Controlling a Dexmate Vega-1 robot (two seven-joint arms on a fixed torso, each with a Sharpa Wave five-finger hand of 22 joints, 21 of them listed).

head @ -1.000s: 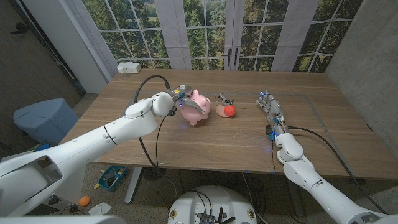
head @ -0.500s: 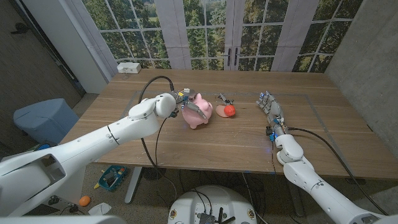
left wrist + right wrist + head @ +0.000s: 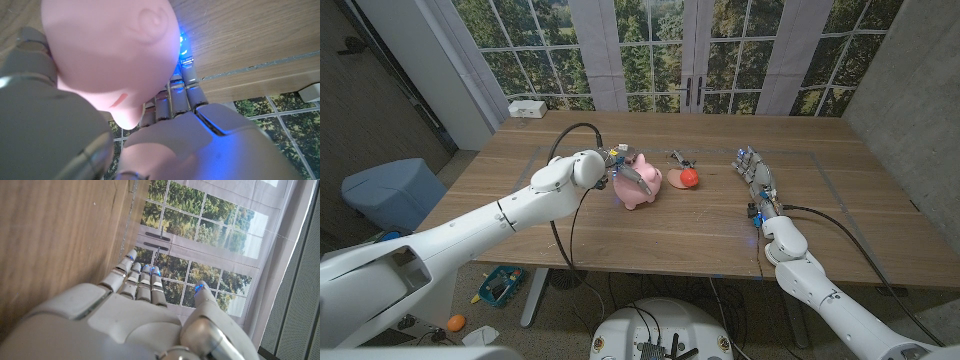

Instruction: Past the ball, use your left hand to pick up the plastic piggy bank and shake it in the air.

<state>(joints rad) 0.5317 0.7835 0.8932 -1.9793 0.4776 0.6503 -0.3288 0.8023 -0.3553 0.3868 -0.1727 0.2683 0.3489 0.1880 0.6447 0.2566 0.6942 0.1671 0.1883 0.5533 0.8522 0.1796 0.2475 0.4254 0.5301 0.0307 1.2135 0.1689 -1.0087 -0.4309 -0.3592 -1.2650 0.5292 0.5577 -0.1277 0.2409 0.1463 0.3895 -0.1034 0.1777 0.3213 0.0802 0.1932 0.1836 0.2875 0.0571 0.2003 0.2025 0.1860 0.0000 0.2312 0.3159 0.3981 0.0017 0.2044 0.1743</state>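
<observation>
Above the table (image 3: 620,225), left hand (image 3: 626,172) grips the pink piggy bank (image 3: 642,186) (fingers wrapped round it).

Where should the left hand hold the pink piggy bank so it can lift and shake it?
Around the round middle of the piggy bank, coming from the robot's left side, where the left hand already wraps it. The body is smooth and bulging, so fingers spread around the widest part probably hold best. That side also keeps clear of the ball on its right.
</observation>
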